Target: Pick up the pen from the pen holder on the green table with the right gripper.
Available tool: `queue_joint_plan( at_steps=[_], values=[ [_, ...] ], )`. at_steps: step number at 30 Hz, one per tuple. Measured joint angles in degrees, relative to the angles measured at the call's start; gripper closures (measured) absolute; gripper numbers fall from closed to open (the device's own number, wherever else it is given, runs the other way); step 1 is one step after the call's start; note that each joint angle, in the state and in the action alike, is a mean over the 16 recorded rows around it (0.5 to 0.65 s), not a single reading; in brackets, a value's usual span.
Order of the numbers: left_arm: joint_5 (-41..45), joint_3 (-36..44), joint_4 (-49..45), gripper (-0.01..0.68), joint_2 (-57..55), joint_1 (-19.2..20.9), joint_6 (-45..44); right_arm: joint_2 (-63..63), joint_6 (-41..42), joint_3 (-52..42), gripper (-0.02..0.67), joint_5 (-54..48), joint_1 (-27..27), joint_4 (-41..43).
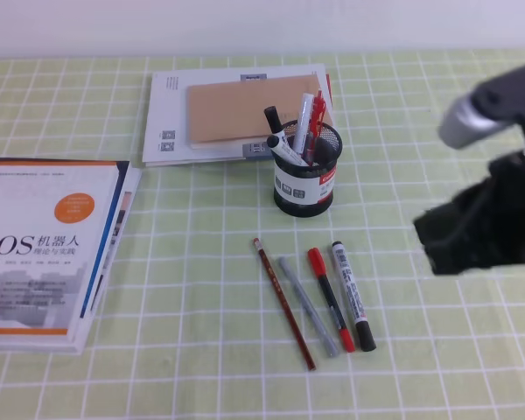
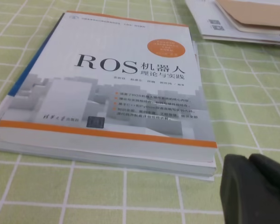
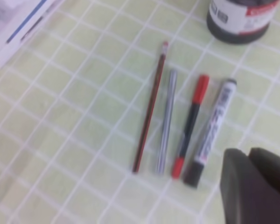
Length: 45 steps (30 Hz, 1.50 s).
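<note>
My right gripper (image 1: 446,234) hangs to the right of the pen holder (image 1: 304,179), jaws shut on nothing. I cannot tell the state of my left gripper (image 2: 259,189). The pen (image 1: 331,298), red-capped with a thin black barrel, lies flat on the counter (image 1: 201,262) between a grey pen (image 1: 308,305) and a white marker (image 1: 353,295), not in the holder. It looks light, stiff and smooth, likely to roll; I would pinch it mid-barrel, across its width.
</note>
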<state>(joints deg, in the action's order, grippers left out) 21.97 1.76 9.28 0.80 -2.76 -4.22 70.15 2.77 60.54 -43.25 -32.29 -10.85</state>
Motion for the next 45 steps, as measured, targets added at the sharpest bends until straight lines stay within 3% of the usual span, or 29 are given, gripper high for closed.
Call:
queue_joint_plan(
  at_steps=[13,19,25,36,45],
  values=[
    [0.00,0.00,0.00,0.680,0.00,0.00,0.00,-10.22,0.00,-8.92,0.661,-5.76,0.02,1.16],
    [0.00,0.00,0.00,0.680,0.00,0.00,0.00,-12.35,0.05,-11.78,0.661,-3.24,1.55,3.21],
    [0.00,0.00,0.00,0.680,0.00,0.00,0.00,-19.62,0.14,-21.27,0.661,6.52,7.80,4.92],
    [0.00,0.00,0.00,0.680,0.00,0.00,0.00,-45.74,0.23,-49.58,0.661,30.80,25.41,4.85],
    [0.00,0.00,0.00,0.680,0.00,0.00,0.00,-63.99,0.23,-60.87,0.661,34.30,30.70,4.30]
  ],
)
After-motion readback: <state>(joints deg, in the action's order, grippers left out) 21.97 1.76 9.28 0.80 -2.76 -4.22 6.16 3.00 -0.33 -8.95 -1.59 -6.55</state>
